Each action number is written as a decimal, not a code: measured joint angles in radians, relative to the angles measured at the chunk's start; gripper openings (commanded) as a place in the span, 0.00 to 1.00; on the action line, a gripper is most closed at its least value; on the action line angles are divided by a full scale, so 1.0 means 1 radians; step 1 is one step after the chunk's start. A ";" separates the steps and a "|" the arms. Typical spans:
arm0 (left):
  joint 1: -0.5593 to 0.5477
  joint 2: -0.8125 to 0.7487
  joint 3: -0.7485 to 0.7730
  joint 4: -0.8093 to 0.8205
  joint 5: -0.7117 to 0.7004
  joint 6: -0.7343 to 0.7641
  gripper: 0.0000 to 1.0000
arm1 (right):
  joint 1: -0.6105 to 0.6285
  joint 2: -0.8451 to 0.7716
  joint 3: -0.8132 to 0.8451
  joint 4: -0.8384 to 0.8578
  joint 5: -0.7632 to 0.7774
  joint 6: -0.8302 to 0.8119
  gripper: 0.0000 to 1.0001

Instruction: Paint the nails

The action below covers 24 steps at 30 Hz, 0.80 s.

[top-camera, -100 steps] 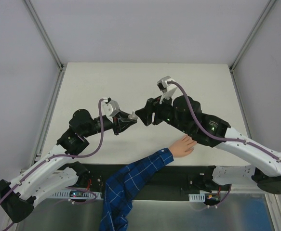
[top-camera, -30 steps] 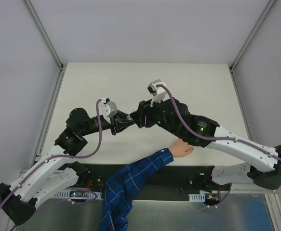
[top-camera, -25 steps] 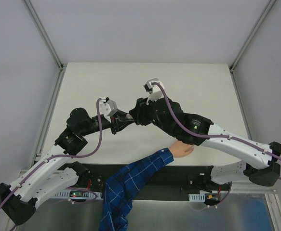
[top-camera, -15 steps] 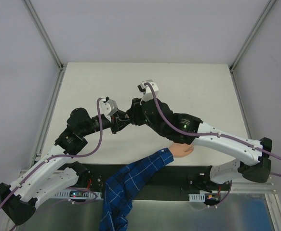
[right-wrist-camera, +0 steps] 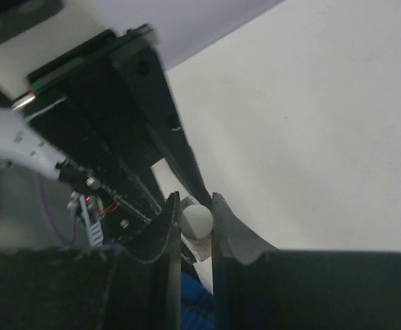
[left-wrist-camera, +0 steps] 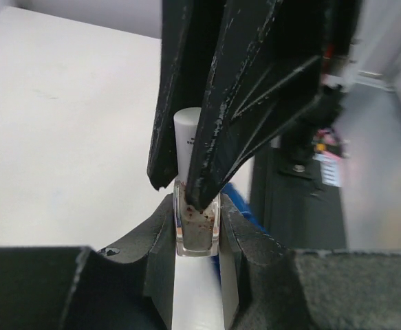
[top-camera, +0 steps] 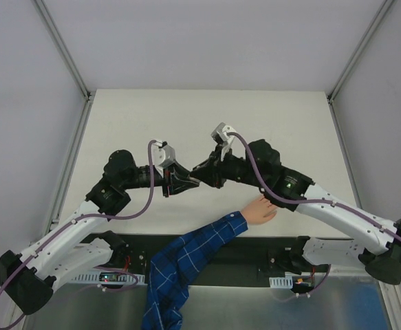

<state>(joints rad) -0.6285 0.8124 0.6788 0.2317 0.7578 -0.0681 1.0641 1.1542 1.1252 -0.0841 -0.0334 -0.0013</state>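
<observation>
Only the overhead view takes in the hand (top-camera: 261,209), pale and flesh-coloured, lying on the table (top-camera: 283,130) at its near edge with a blue plaid sleeve (top-camera: 186,261) running back toward the bases; its fingertips pass under the right arm, and the nails cannot be made out at all, being the same tone as the skin. From up there the left gripper (top-camera: 183,183) and right gripper (top-camera: 203,172) meet tip to tip above the middle of the table, and whatever sits between them is too small to see. The left wrist view shows it: a small clear bottle (left-wrist-camera: 197,223), smeared reddish-brown inside, clamped between the left fingers (left-wrist-camera: 160,265), with a white cap (left-wrist-camera: 186,137) rising from it between the right gripper's two dark fingers (left-wrist-camera: 255,82). The right wrist view looks end-on at the same cap (right-wrist-camera: 196,220), a round white face pinched between the right fingers (right-wrist-camera: 167,237). Counted: two arms, two grippers, one hand, one sleeve, one bottle, one cap.
</observation>
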 measured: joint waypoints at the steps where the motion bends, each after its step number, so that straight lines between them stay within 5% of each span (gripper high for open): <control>1: 0.000 0.014 0.000 0.016 0.041 -0.015 0.00 | -0.053 -0.027 -0.048 0.043 -0.140 -0.021 0.00; 5: 0.013 0.109 0.002 0.090 0.223 -0.133 0.00 | -0.197 -0.003 -0.076 0.074 -0.569 -0.082 0.00; 9: 0.022 0.129 0.002 0.051 0.270 -0.153 0.00 | -0.233 0.040 -0.084 0.089 -0.714 -0.097 0.00; 10: 0.021 0.125 0.002 0.039 0.270 -0.146 0.00 | -0.233 0.040 -0.088 0.098 -0.721 -0.097 0.12; 16: 0.013 0.070 0.002 -0.006 0.177 -0.063 0.00 | -0.222 0.024 -0.100 0.131 -0.640 -0.065 0.54; 24: 0.005 0.016 0.002 -0.013 0.006 0.010 0.00 | -0.140 -0.056 -0.080 -0.017 -0.242 0.055 0.73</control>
<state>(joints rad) -0.6231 0.8284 0.6811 0.2188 0.7643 -0.0586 0.9241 1.0981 1.0447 -0.1009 -0.2756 0.0536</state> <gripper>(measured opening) 0.230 0.700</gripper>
